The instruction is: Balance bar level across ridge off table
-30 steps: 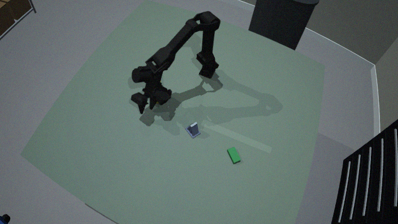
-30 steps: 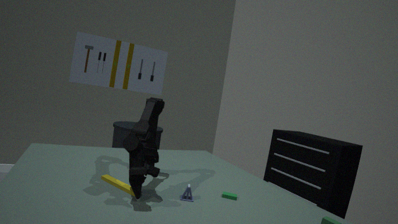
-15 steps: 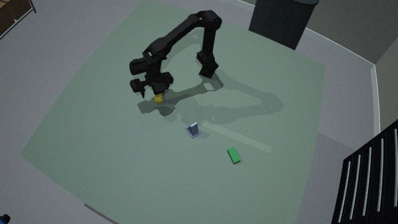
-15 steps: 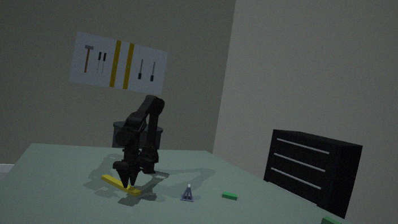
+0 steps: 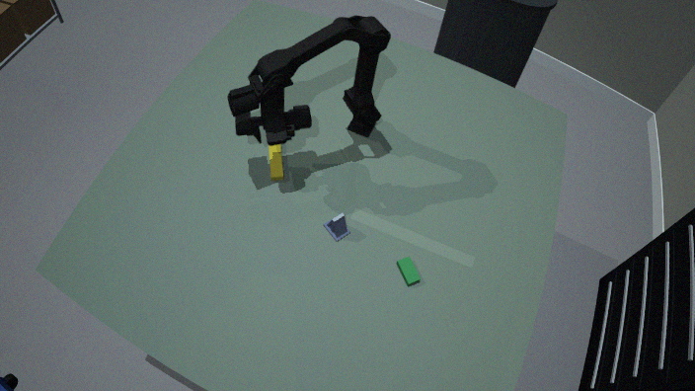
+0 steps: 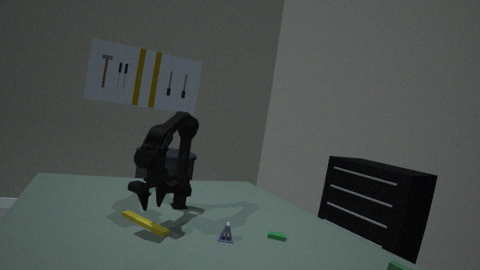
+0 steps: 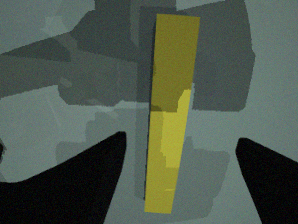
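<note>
The yellow bar (image 5: 276, 170) (image 6: 144, 223) (image 7: 175, 60) lies flat on the green table (image 5: 197, 276) (image 6: 51, 245), to the left of the ridge. The ridge (image 5: 339, 227) (image 6: 226, 235) is a small grey-blue wedge with a pale top edge on a flat base, and nothing rests on it. My gripper (image 5: 271, 142) (image 6: 152, 207) (image 7: 182, 141) is open and points down above the bar, holding nothing. In the wrist view the bar runs lengthwise between the two fingertips, with a gap on each side. The arm hides the bar's far end in the top view.
A green block (image 5: 409, 271) (image 6: 277, 236) lies on the table to the right of the ridge. Another green block (image 6: 399, 266) shows at the lower right edge of the exterior view. A black drawer cabinet (image 5: 642, 306) (image 6: 375, 201) stands beyond the table on the right.
</note>
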Available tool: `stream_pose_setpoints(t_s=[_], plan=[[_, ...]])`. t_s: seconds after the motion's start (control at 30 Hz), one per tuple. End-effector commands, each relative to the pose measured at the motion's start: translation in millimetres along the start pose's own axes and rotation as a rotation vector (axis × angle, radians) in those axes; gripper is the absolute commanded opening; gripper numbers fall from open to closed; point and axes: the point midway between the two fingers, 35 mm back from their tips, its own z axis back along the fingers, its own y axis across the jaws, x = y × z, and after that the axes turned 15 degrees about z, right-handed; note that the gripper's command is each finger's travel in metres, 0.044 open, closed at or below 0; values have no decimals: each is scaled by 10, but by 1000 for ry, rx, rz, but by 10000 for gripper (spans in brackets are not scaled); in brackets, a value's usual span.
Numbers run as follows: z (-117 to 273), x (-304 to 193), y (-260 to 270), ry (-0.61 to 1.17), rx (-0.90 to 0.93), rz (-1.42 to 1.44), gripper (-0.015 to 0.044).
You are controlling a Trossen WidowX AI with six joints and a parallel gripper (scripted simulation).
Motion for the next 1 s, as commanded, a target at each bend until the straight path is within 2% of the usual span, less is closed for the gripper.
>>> stream_pose_setpoints(t_s=[0.0,0.13,0.37,0.97], plan=[[27,-29,40,12,18,-26,315],[-40,-30,36,12,18,-26,315],[-413,-35,48,12,18,-26,315],[-610,-37,51,12,18,-26,315]])
